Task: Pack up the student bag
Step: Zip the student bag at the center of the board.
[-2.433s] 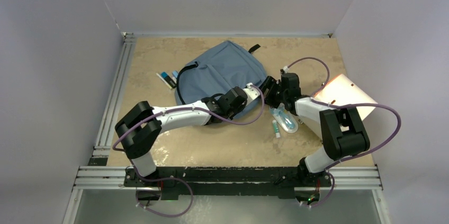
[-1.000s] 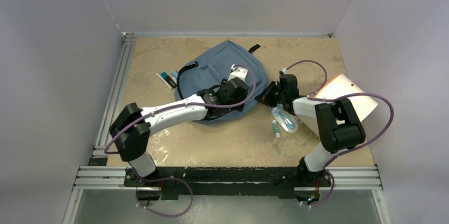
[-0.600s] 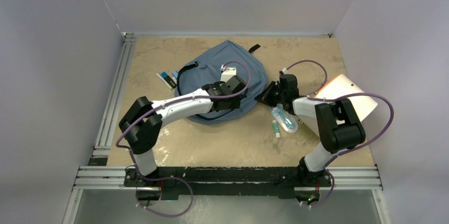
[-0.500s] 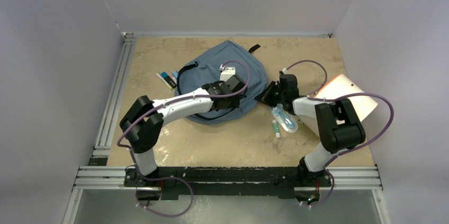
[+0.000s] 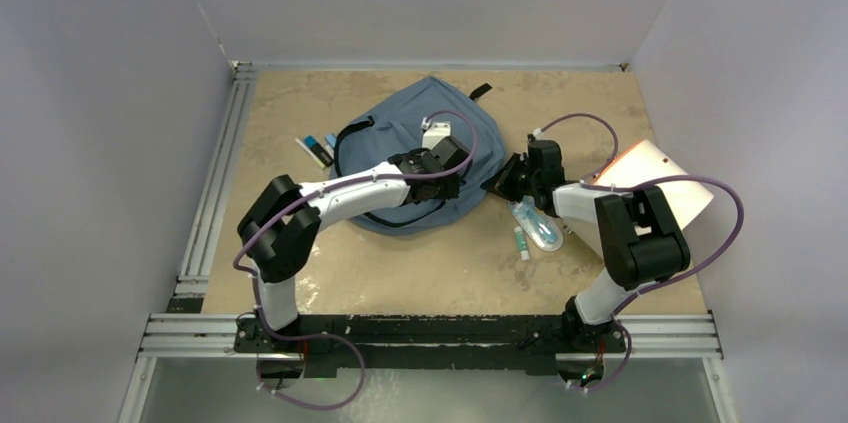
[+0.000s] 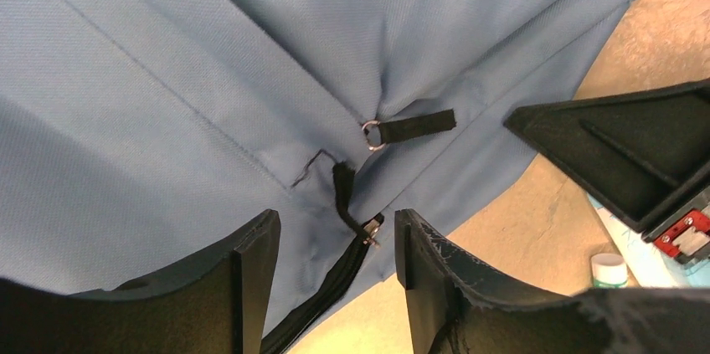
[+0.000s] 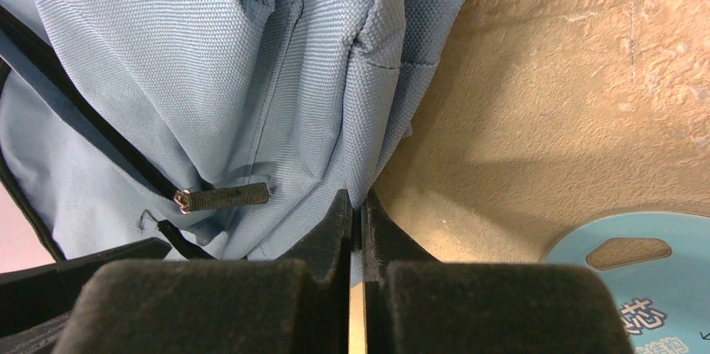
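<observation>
The slate-blue student bag point(image 5: 400, 128) lies flat at the back middle of the table. My left gripper point(image 5: 456, 177) hovers open over its lower right edge. In the left wrist view its fingers straddle a black zipper pull point(image 6: 343, 199) and the black zipper line point(image 6: 326, 291), touching neither. A second pull with a metal ring point(image 6: 410, 126) lies just beyond. My right gripper point(image 5: 496, 181) is at the bag's right edge. In the right wrist view it point(image 7: 358, 207) is shut on a fold of the bag's fabric point(image 7: 381, 78), next to a ribbed black pull point(image 7: 224, 197).
A blue blister pack point(image 5: 538, 226) and a small tube point(image 5: 521, 240) lie just right of the bag, under my right arm. A beige folder point(image 5: 655, 178) sits at the right. Small items point(image 5: 318, 149) lie left of the bag. Aluminium rails point(image 5: 215, 183) run along the left edge.
My left gripper turned in place above the bag's lower right part and its elbow swung right. The right gripper closed and kept its place.
</observation>
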